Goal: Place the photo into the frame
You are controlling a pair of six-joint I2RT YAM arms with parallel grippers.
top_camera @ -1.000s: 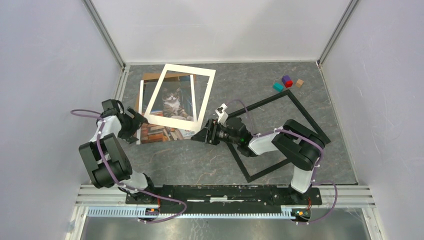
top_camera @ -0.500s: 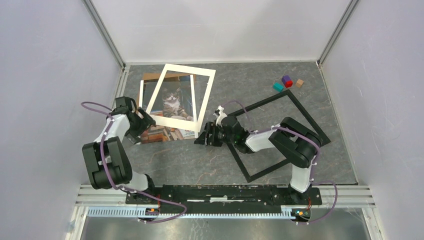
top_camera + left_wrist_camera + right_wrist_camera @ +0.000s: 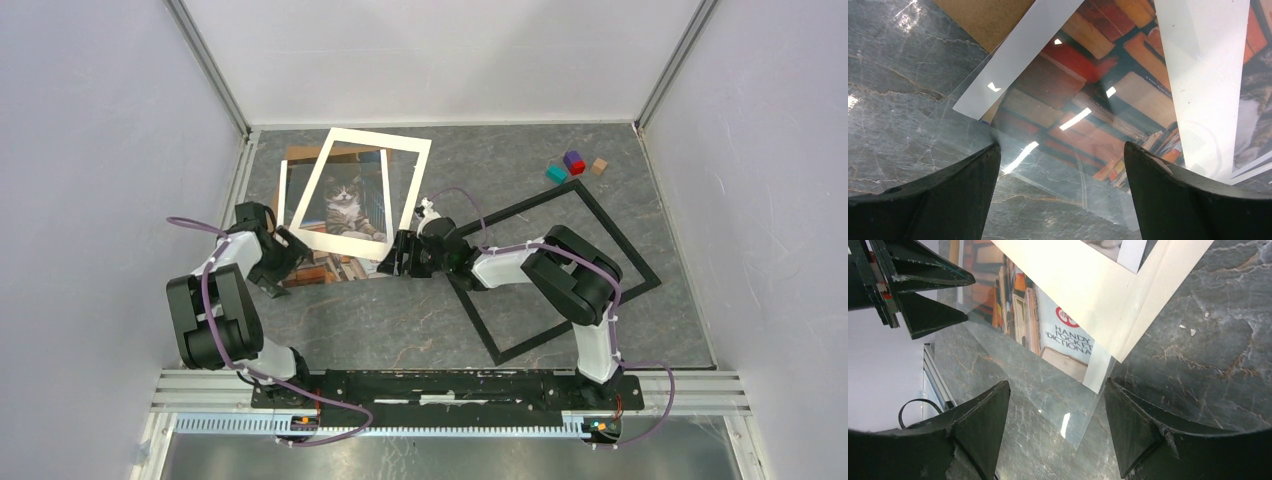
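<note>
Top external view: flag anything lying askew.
The white mat lies twisted across the cat photo, not squared with it, one corner overhanging. The black frame sits empty and rotated off to the right, apart from both.

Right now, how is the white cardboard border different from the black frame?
The white border has wide strips; the black frame has thin ones. The border lies over the cat photo on the left; the frame lies askew on the table on the right. Both are hollow rectangles.
</note>
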